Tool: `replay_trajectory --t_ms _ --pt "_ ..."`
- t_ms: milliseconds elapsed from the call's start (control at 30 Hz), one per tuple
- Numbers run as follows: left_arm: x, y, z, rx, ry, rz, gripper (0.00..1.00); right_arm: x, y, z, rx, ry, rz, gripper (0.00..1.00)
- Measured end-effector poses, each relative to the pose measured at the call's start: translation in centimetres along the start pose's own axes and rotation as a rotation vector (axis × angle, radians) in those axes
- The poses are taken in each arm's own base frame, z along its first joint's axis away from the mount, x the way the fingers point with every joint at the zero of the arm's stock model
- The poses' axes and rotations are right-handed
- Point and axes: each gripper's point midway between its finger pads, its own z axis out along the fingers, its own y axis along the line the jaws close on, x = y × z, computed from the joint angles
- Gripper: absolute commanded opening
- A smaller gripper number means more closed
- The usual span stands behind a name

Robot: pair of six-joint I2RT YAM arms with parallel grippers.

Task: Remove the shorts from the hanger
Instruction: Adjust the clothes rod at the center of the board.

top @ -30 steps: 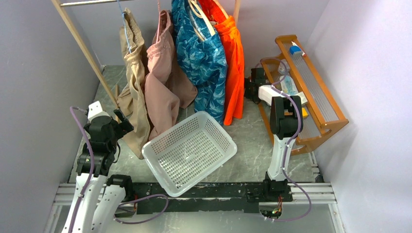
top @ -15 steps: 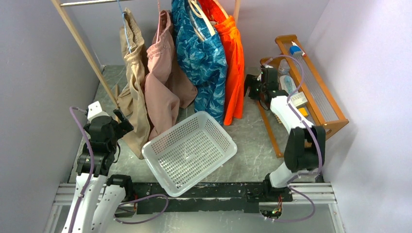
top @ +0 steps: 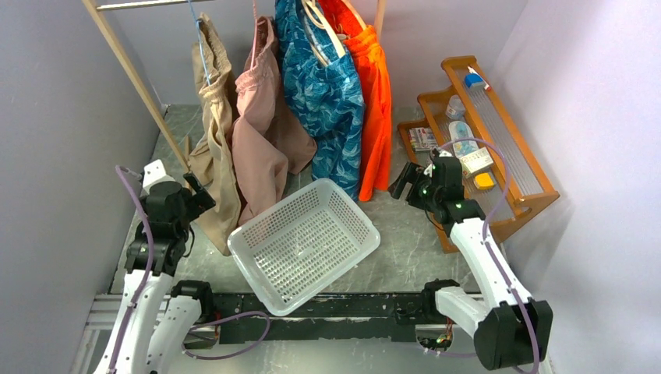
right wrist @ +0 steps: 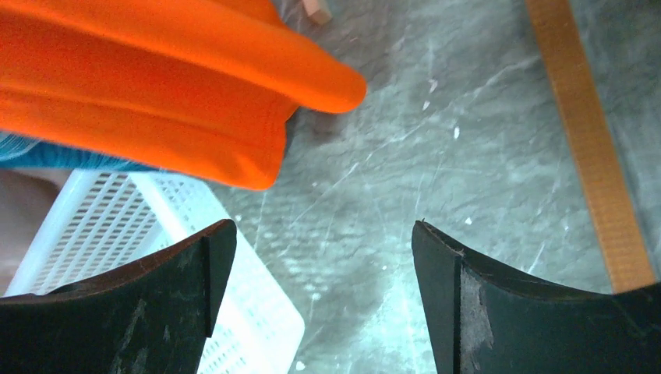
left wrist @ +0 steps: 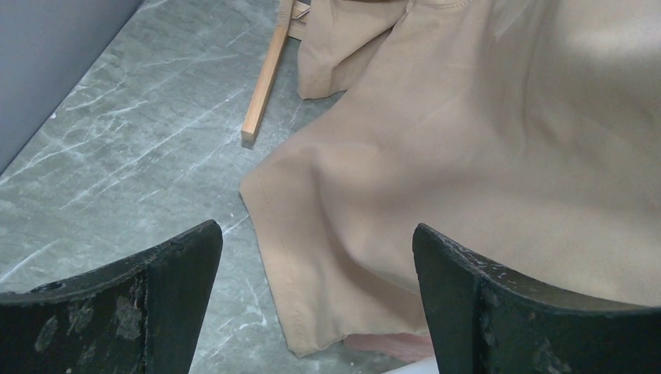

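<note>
Down near the front, a white perforated basket (top: 304, 243) sits tilted on the grey marbled tabletop (top: 405, 234), with only its own holed floor and walls showing. To the right, a slanted wooden rack (top: 524, 175) holds a few small things: a blue-capped bottle (top: 473, 79), a pale bottle (top: 461, 132), a small box (top: 476, 160) and a yellow piece (top: 484, 181). All four shorts hang bunched together from a wooden rail frame (top: 129, 66) at the back. The tan pair (top: 214, 132) is leftmost, then the dusty pink pair (top: 261, 140), the blue leaf-patterned pair (top: 327, 109) and the bright orange pair (top: 376, 109) with its pale cord at the waist. The tan and pink legs droop lowest, and the pink hem reaches the basket's far left rim. The left arm rises from its base with its elbow bent. The left gripper (top: 201, 196) is level with the tan hem; its fingers are spread wide with the tan fabric just ahead of them, and they grip nothing. The right arm leans forward from its base. The right gripper (top: 404, 181) is just beside the orange hem, between the shorts and the rack, with its fingers likewise wide apart and holding nothing. In the right wrist view, the orange hem hangs above the gap and a corner of the basket shows at lower left.
</note>
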Motion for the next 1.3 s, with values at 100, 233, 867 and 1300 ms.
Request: replay_trajectory --t_ms 100,233,867,1300 --pt "0.6 -0.1 1.3 -0.03 0.031 -0.014 0.95 0.6 0.6 -1.0 -0.037 0.005 0.011 0.86" --pt "3.2 0.7 4.8 -0.136 0.159 -0.044 0.95 1.0 0.9 -1.1 -0.054 0.024 0.014 0.86" --pt "8.5 3.6 16.2 -0.185 0.338 -0.268 0.95 0.5 0.7 -1.4 -0.048 0.039 -0.077 0.9" --pt "8.1 3.9 19.9 -0.126 0.262 -0.279 0.95 0.5 1.0 -1.5 -0.06 0.04 -0.08 0.92"
